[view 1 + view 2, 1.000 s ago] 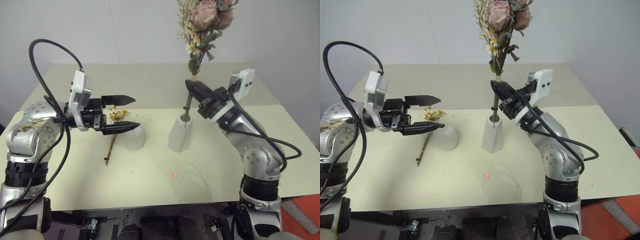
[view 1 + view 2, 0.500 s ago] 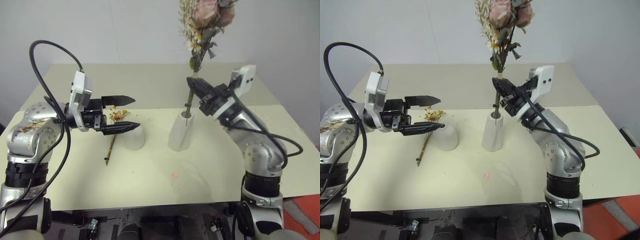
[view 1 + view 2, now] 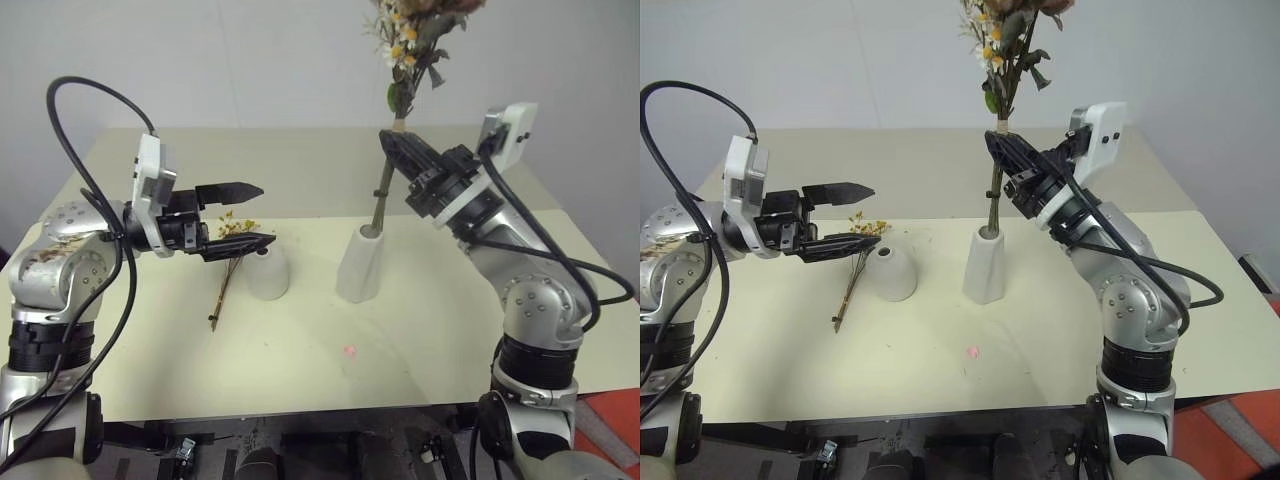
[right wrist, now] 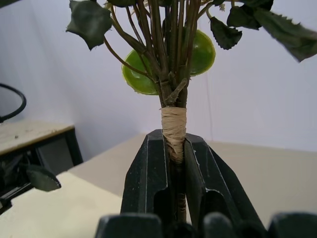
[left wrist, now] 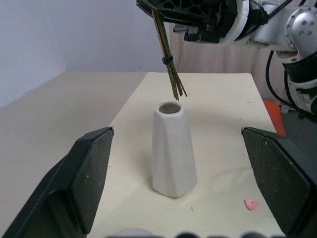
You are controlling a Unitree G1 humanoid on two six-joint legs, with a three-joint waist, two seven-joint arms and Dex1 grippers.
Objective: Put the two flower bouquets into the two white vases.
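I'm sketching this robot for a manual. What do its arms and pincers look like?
Both arms are silver-grey metal with black joint bands and loose black cables looping alongside. Each wrist carries a white box-shaped module. The left pincer and the right pincer each have two black, tapering, pointed fingers with ribbed cut-outs.

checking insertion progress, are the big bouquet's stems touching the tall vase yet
Apart. The left wrist view shows the big bouquet's stems ending just above the tall vase, with table visible between tips and mouth.
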